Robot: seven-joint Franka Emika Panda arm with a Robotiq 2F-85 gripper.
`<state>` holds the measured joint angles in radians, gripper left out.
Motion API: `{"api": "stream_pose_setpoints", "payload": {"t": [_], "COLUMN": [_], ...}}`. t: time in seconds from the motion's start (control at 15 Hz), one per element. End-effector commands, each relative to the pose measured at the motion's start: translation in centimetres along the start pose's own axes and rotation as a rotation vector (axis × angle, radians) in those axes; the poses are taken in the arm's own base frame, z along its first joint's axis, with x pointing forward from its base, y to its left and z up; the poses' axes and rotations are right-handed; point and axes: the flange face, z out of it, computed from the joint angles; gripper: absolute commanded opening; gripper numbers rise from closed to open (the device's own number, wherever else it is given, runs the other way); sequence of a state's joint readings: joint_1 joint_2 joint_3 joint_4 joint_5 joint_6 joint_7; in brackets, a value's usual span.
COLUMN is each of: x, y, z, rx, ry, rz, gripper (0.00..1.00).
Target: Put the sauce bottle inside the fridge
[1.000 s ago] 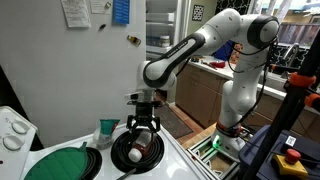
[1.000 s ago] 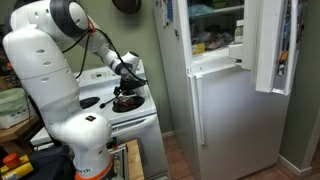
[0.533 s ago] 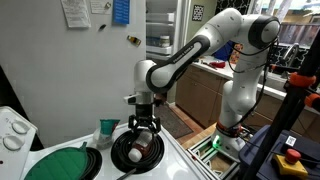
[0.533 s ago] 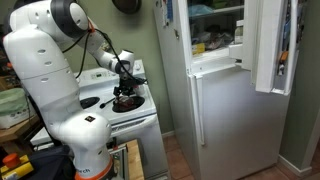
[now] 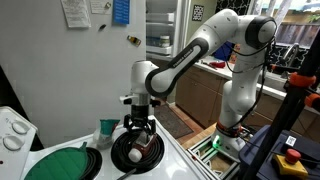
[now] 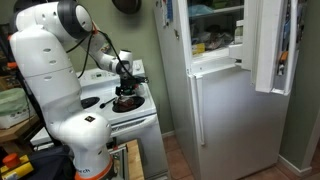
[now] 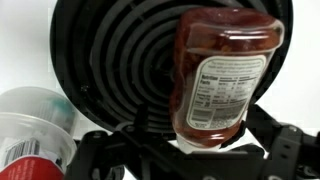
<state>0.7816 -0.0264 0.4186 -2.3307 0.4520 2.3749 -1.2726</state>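
Note:
The sauce bottle (image 7: 225, 70), dark red-brown with a pale label and a whitish cap end, lies on the black coil burner (image 7: 115, 60) of the stove. In an exterior view it shows as a pale spot on the burner (image 5: 133, 153). My gripper (image 5: 137, 138) hangs at a slight tilt over it, fingers spread on either side of the bottle's cap end (image 7: 195, 152), with a gap showing at the left finger. It also shows in an exterior view (image 6: 125, 90). The tall white fridge (image 5: 80, 70) stands beside the stove, its upper door open (image 6: 275, 45).
A green-and-white cup (image 5: 107, 130) (image 7: 30, 130) stands right beside the burner, close to my fingers. A green round mat (image 5: 60, 163) covers another burner. The white stove (image 6: 105, 115) has knobs at its back (image 5: 12, 130). The fridge's shelves hold items (image 6: 215, 40).
My gripper has shifted a little sideways and lower over the burner, closer round the bottle. The bottle has not moved.

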Motion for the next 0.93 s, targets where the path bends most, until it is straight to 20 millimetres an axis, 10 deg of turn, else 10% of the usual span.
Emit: {"api": "stream_pose_setpoints", "payload": {"t": [0.0,0.87], "x": [0.9,1.7], "y": [0.7,-0.3], "z": [1.2,3.2], "rx": [0.001,0.114], "ry": [-0.011,-0.016], "rz": [-0.03,-0.044], "gripper": [1.0,1.0]}}
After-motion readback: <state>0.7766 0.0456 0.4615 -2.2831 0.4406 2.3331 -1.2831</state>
